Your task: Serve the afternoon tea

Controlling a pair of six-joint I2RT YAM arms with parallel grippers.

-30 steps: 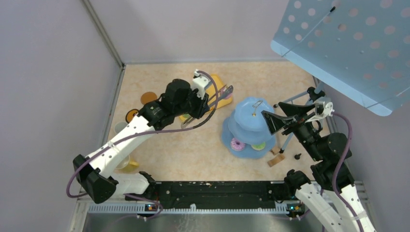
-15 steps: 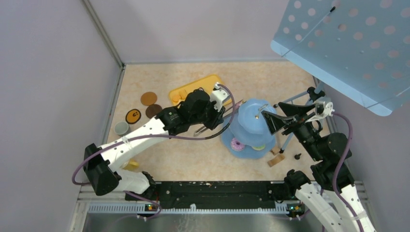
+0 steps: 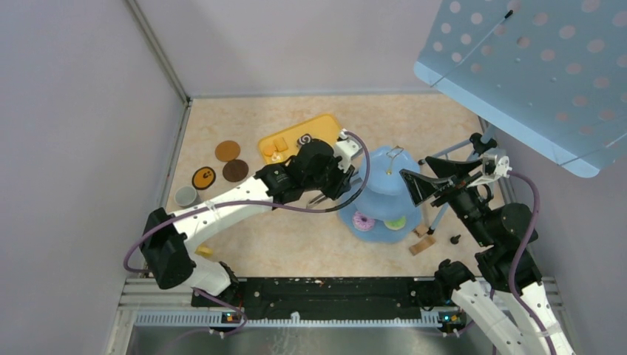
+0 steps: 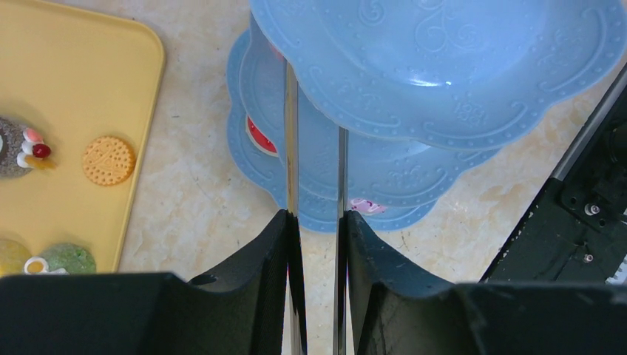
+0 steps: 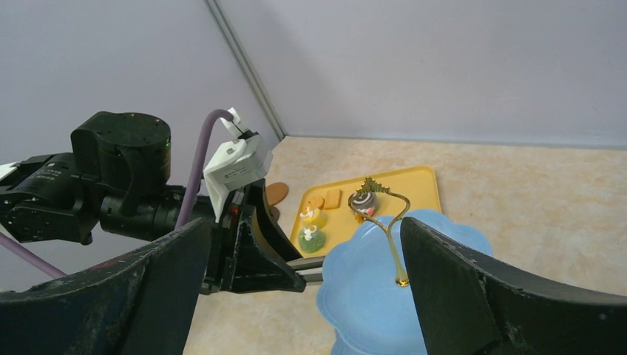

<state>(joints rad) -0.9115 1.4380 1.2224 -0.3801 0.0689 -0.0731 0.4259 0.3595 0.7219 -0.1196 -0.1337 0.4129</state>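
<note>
the left gripper [image 4: 314,222] was clamped on the tongs [image 4: 291,133], their tips hidden under the top tier of the stand [image 3: 384,177]; any load was unseen. the right gripper [image 3: 414,167] hung wide open, empty, beside the stand. this looked like the loading step, so the next move called for a gentle release onto the middle tier.

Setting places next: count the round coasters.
3 coasters left of the yellow tray: two plain brown, one orange with a dark rim. The left arm may hide others.

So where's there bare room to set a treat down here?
Bare: the pale-blue three-tier stand's top tier, and table between the left arm and the near rail. Crowded: the bottom tier's front, with pink donut and green donut, and the gap beside the yellow rectangular tray, filled by left fingers holding long metal tongs.
</note>
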